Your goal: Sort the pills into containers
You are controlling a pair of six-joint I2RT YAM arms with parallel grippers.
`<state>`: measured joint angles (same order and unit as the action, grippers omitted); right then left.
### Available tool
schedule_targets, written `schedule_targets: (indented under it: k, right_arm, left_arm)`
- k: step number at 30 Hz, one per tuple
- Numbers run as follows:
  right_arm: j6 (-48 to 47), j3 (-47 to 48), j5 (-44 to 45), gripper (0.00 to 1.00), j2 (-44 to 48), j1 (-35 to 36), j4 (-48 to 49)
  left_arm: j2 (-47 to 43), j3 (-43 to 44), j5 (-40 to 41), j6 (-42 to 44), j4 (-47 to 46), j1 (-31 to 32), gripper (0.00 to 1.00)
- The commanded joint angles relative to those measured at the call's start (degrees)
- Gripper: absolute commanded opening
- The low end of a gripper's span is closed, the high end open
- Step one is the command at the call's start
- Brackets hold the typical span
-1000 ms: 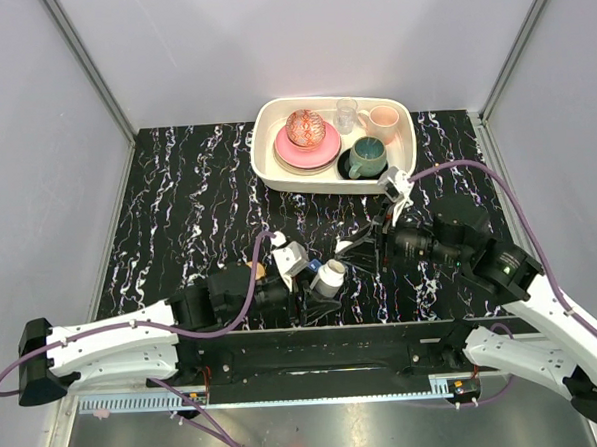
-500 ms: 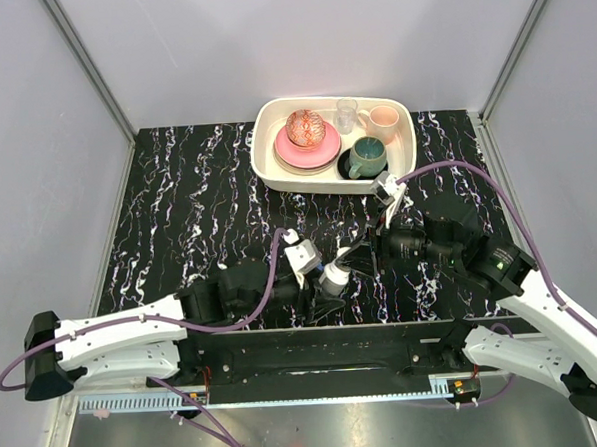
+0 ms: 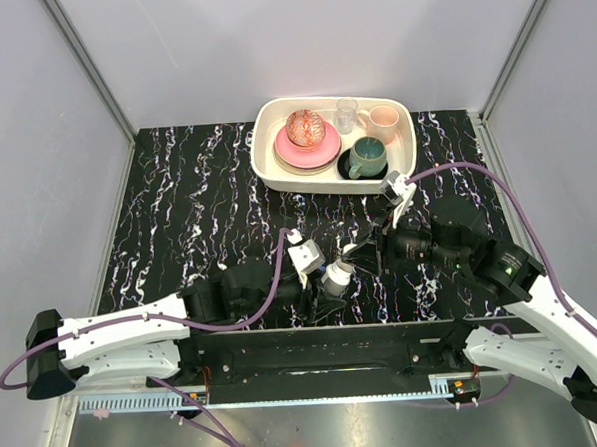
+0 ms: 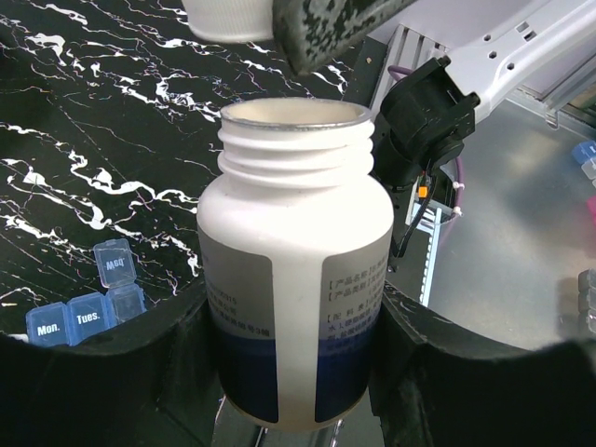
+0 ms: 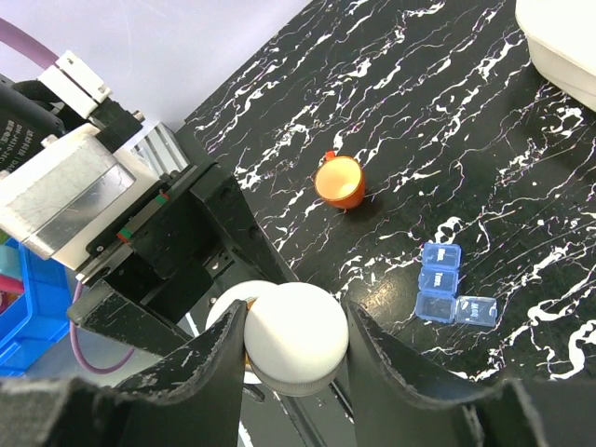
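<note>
Left wrist view shows my left gripper (image 4: 296, 377) closed around the lower body of the white plastic pill bottle (image 4: 296, 270). I hold it upright over the near edge of the desk, about at its middle. The threaded neck is bare and the mouth is open. From this angle I cannot see inside, so I cannot say how many pills it holds.

My right gripper (image 5: 296, 365) is just above the bottle, with its fingers pressed on the round white screw cap (image 5: 296, 337). So the cap is already off.

A little further in on the black marbled desk (image 3: 178, 210) lies the small blue translucent pill box (image 5: 450, 296), with "Mon." and "Tues." on the lids. At least one lid seems to stand up. The small round orange cup (image 5: 341, 182) stands upright well apart from it. I see no pill in either container, and none loose on the desk.

At the far edge, right of the middle, sits the white oval tray (image 3: 267, 163) with dishes, which are not part of this work.

In my judgement only the opening is done. Pouring out the pills and dividing them between the box and the cup is all left to do.
</note>
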<state>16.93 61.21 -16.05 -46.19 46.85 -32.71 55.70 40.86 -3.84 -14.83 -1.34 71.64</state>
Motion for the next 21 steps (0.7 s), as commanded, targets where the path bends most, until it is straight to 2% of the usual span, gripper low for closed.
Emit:
schedule_targets:
  k: [1,9,21]
  right_arm:
    - [0.74,2.16,0.41,0.0,0.76,0.26,1.86]
    - [0.56,1.72,-4.86,0.0,-0.74,0.35,1.95]
    - [-0.58,1.72,-4.51,0.0,-2.41,0.35,-0.25]
  left_arm:
    - [0.11,2.82,0.76,0.24,-2.17,-0.09,0.0]
    - [0.63,3.17,0.58,0.33,-2.17,-0.09,0.0]
    - [0.64,3.52,1.29,0.68,-2.0,-0.18,0.0]
